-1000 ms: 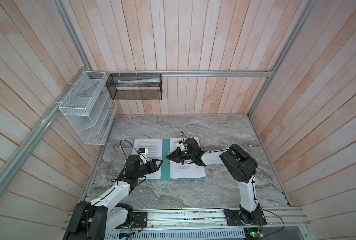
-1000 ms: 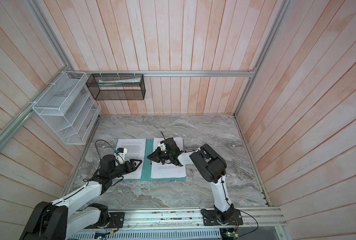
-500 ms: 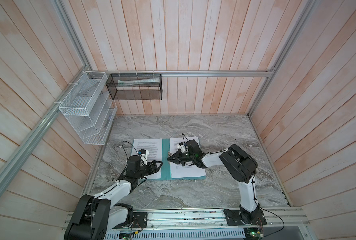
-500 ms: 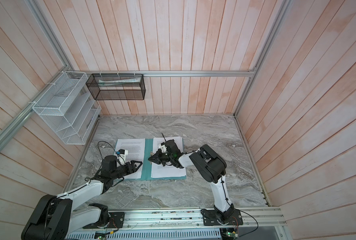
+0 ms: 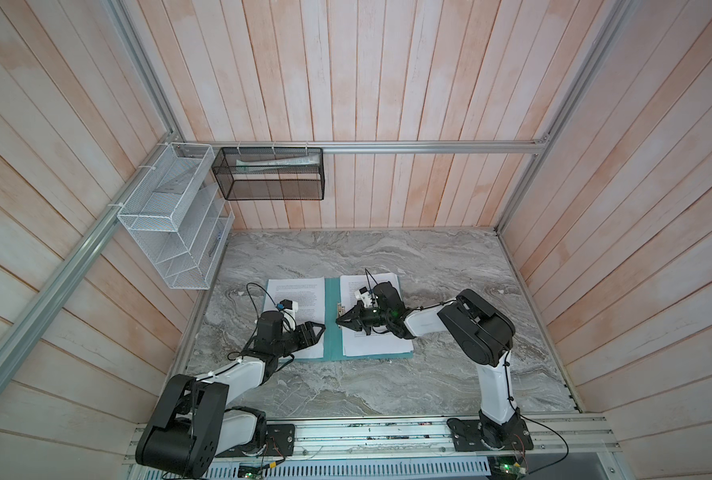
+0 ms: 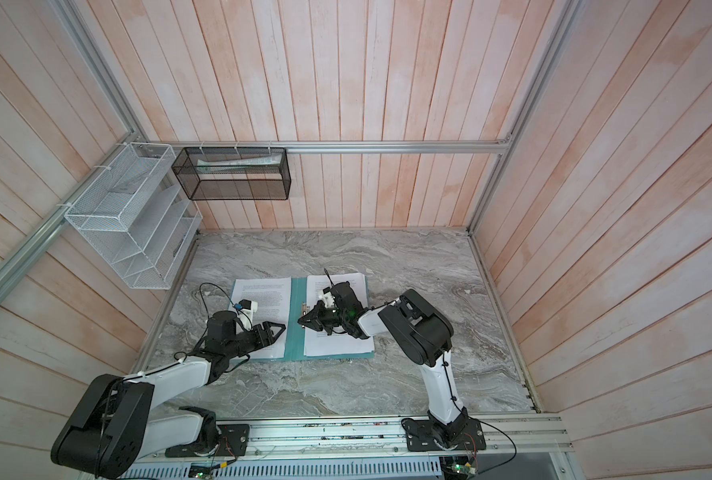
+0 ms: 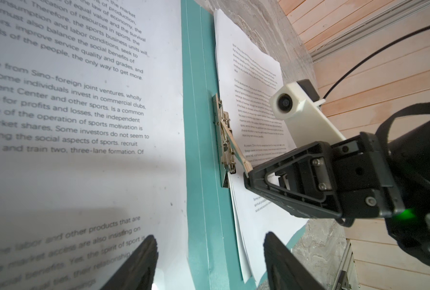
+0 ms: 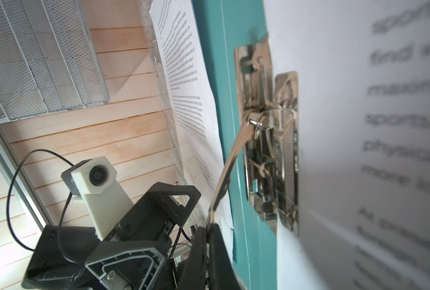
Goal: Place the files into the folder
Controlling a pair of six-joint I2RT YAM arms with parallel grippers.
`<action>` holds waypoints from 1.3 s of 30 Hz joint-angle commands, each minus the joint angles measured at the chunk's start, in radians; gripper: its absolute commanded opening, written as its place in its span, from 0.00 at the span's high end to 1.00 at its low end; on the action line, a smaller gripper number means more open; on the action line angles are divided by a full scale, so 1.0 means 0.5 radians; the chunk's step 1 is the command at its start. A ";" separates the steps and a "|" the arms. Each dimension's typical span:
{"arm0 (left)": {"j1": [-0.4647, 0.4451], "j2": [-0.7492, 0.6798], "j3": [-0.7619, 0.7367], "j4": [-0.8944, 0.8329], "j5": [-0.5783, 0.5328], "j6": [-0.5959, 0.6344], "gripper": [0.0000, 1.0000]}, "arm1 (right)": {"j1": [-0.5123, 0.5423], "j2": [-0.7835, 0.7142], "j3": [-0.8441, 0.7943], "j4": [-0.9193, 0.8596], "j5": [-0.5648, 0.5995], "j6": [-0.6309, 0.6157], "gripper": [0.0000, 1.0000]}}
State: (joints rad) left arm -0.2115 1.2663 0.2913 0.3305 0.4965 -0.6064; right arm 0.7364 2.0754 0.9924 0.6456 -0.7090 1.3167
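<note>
- right gripper (image 8: 208,233) is pinched fully closed on the free tip of the clip lever (image 8: 230,160); that thin metal bar slants up from the clip (image 8: 264,150) straight into the jaws
- left gripper (image 7: 208,251) is spread wide with nothing in it; it hovers low over the left-hand sheet, just beside the spine
- the folder (image 5: 332,349) lies open and flat on the marble table (image 5: 449,374), spine pointing away from the robot's base
- files: 1 sheet (image 5: 294,289) sits on the left flap; a small stack (image 5: 370,345) sits on the right flap, inner edge up against the clip; in the right wrist view the clip's plate looks to overlap that edge, but I can't tell if it's actually pressing down
- the bit that matters imo: the lever's long axis runs along the spine, hinge end farther out, gripped end nearer the base; the right arm already has it, the left is just across the spine; so the next swing probably needs to pivot about that hinge and stay in line with the spine, or the thin bar could slip out
</note>
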 commanded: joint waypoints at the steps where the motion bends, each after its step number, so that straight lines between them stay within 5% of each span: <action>1: 0.009 0.009 -0.028 0.057 -0.036 0.013 0.31 | -0.002 -0.041 -0.051 -0.190 0.023 -0.106 0.97; 16: 0.010 0.023 -0.070 0.088 -0.084 -0.008 0.31 | -0.068 -0.090 -0.086 -0.693 0.085 -0.432 0.97; 39: 0.018 0.219 0.043 -0.036 -0.254 -0.027 0.39 | -0.154 -0.093 -0.134 -0.999 0.175 -0.593 0.98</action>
State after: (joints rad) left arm -0.2096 1.3560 0.3000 0.3565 0.4129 -0.6209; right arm 0.6743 2.0045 0.9619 0.3309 -0.7086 1.0481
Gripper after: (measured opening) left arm 0.609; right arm 0.047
